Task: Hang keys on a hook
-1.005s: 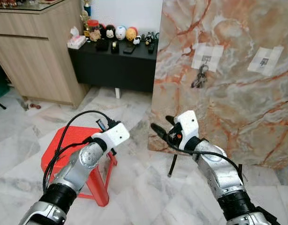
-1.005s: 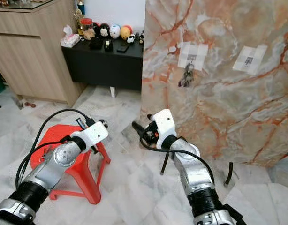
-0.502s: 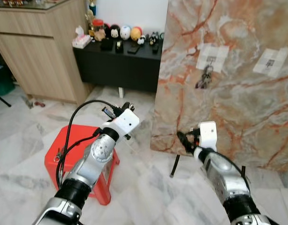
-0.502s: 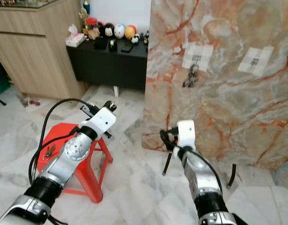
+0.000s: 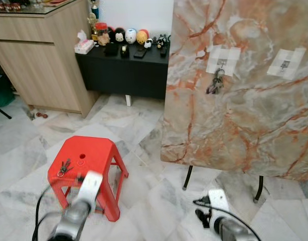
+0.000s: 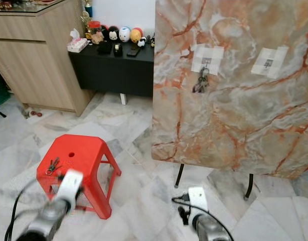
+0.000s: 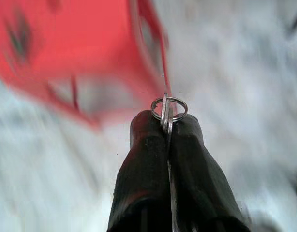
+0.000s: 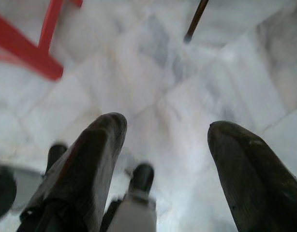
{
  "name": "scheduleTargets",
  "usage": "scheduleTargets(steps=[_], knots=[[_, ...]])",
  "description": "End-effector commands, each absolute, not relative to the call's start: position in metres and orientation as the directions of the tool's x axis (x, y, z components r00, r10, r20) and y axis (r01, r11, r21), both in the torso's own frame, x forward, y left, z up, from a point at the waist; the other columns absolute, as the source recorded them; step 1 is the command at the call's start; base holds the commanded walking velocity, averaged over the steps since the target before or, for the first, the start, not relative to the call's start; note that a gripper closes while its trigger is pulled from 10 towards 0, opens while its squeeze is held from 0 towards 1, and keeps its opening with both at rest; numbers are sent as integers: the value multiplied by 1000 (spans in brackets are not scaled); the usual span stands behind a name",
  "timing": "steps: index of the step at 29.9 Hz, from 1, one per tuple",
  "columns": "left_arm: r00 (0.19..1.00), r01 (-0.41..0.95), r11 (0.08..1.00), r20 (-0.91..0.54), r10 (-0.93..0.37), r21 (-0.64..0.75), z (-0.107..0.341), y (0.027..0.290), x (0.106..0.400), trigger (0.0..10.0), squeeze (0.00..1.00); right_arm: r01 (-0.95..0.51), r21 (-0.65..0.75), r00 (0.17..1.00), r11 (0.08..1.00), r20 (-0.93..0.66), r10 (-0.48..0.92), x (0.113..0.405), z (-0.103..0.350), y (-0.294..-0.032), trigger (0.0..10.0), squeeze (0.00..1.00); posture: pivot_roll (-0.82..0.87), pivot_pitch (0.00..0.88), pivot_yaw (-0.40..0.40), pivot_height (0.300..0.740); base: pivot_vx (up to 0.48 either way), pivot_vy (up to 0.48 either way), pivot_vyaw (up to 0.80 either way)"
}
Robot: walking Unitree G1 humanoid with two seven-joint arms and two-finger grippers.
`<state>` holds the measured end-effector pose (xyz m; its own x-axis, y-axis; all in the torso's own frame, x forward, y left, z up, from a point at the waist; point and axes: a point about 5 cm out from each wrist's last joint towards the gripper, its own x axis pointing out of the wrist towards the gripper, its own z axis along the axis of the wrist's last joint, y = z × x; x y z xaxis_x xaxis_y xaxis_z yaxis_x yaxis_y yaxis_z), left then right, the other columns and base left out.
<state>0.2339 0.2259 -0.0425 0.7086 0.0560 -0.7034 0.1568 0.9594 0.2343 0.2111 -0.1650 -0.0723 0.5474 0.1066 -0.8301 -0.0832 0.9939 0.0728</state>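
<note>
A marble board (image 5: 234, 115) stands on thin legs with two hooks on white tape patches. A bunch of keys (image 5: 214, 83) hangs from the left hook (image 5: 221, 62); the right hook (image 5: 286, 63) is bare. Another small bunch of keys (image 5: 63, 168) lies on the red stool (image 5: 94, 153). My left gripper (image 7: 168, 121) is shut on a metal key ring (image 7: 169, 107), close to the blurred stool. My left arm (image 5: 86, 193) is low beside the stool. My right gripper (image 8: 168, 130) is open above the floor, and that arm (image 5: 219, 223) is low near the board's legs.
A black low cabinet (image 5: 124, 70) with figurines stands at the back, next to a wooden cupboard (image 5: 41, 55) on the left. The board's thin legs (image 5: 187, 176) rest on the marble floor (image 5: 154, 196) between stool and board.
Both arms have dropped to the bottom of the view, the left from over the stool, the right from in front of the board. The stool top with its keys has come into sight.
</note>
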Motion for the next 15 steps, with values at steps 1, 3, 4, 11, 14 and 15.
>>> scheduleTargets(steps=[1,3,4,11,14,15], knots=[[637,118,977,-768,64,180,-56,226,217,10000,0,-75,65,530,995,-843,95,203,-77,-167,10000,0,15,0,-35,740,0,0,0],[602,87,984,-795,70,153,-63,227,207,10000,0,-47,81,523,996,-847,94,199,-79,-167,10000,0,19,0,-36,740,0,0,0],[559,54,990,-826,76,128,-70,229,194,10000,0,-19,93,516,995,-852,90,196,-81,-167,10000,0,21,0,-35,740,0,0,0],[362,31,992,-926,106,126,-93,240,140,10000,0,122,119,578,985,-816,27,206,-74,-184,10000,0,-3,0,-28,740,0,0,0],[371,-13,992,-921,122,127,-93,241,139,10000,0,118,85,597,989,-802,-2,213,-69,-193,10000,0,6,0,-39,740,0,0,0],[381,-37,991,-915,132,127,-93,241,140,10000,0,139,85,600,987,-800,-15,214,-68,-194,10000,0,13,0,-44,740,0,0,0]])
